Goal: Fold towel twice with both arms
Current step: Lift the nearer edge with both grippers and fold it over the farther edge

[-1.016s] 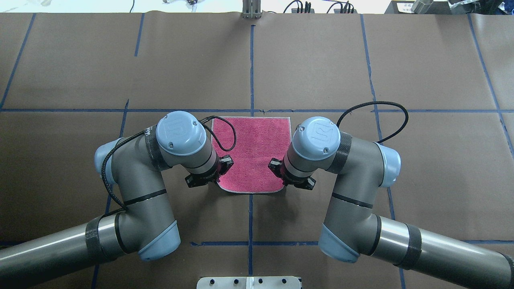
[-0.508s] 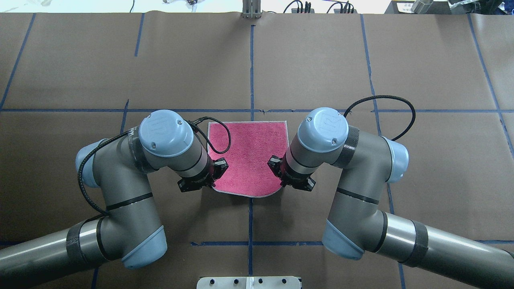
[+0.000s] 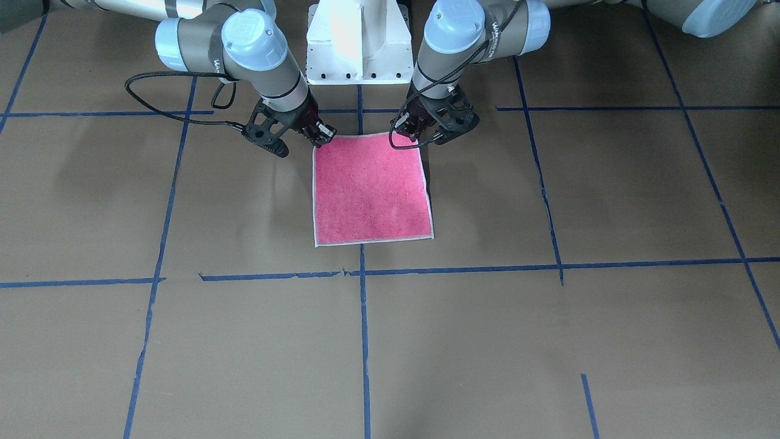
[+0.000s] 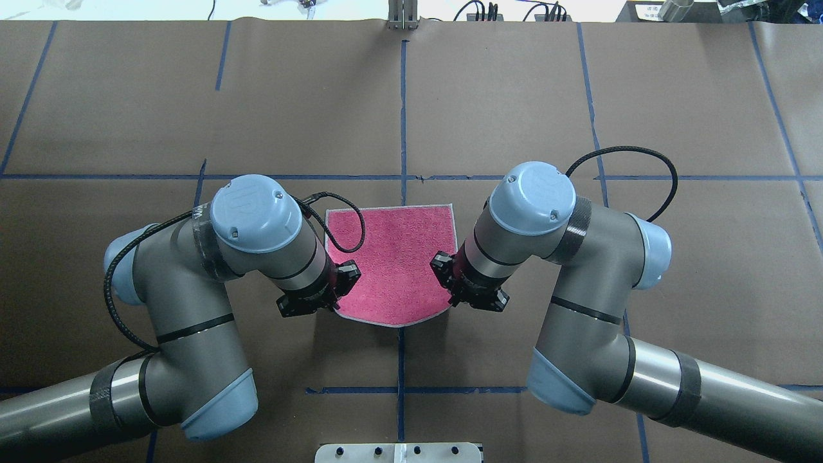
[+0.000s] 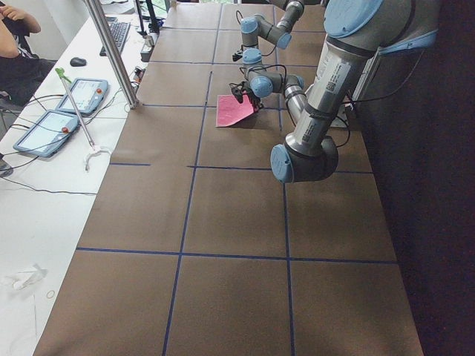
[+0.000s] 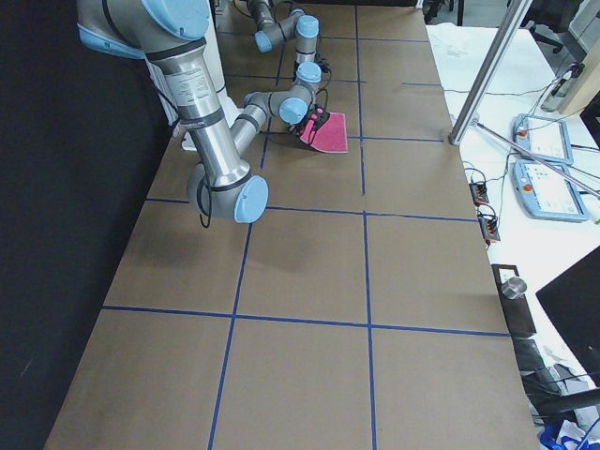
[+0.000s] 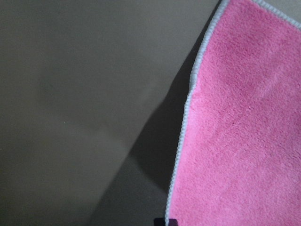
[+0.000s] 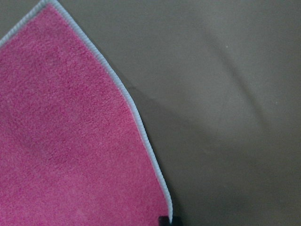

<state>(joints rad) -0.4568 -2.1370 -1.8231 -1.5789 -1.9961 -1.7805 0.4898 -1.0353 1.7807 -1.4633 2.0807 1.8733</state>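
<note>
Apparently left gripper (image 3: 420,131) and right gripper (image 3: 317,134) pinch robot-side corners of the towel (image 3: 368,192), pink face sloping down away.

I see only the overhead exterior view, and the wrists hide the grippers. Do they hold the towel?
Observer: Yes, it seems. In the front-facing view the left gripper and the right gripper each pinch a robot-side corner of the towel.
Operator: Is that edge lifted?
Observer: In the exterior left view the towel appears to slant, with the robot-side edge up and the far edge on the table.
</note>
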